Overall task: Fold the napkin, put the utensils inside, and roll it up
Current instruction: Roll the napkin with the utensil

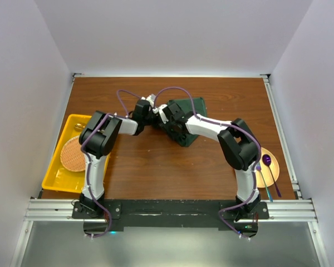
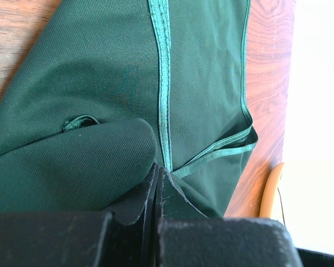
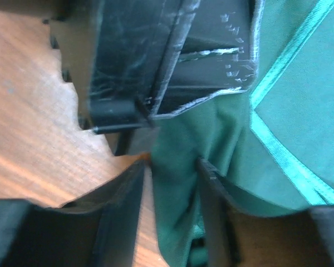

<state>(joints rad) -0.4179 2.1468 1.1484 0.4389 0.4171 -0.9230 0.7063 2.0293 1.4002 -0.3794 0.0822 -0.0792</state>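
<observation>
The table [image 1: 156, 167] carries the napkin [image 1: 196, 108] toward 1 o'clock, rumpled, with one hemmed layer doubled over another. A tray [image 1: 58, 177] sits at 9 o'clock. The left gripper [image 2: 157, 181] has its jaws together, pinching a fold of napkin. The right gripper [image 3: 172, 178], just beside it, has its jaws apart, straddling the cloth's edge. The utensils [image 1: 266, 160] lie on a plate [image 1: 275, 158] at 4 o'clock, well apart from the napkin. Folding looks half done; placing and rolling are not yet begun.
</observation>
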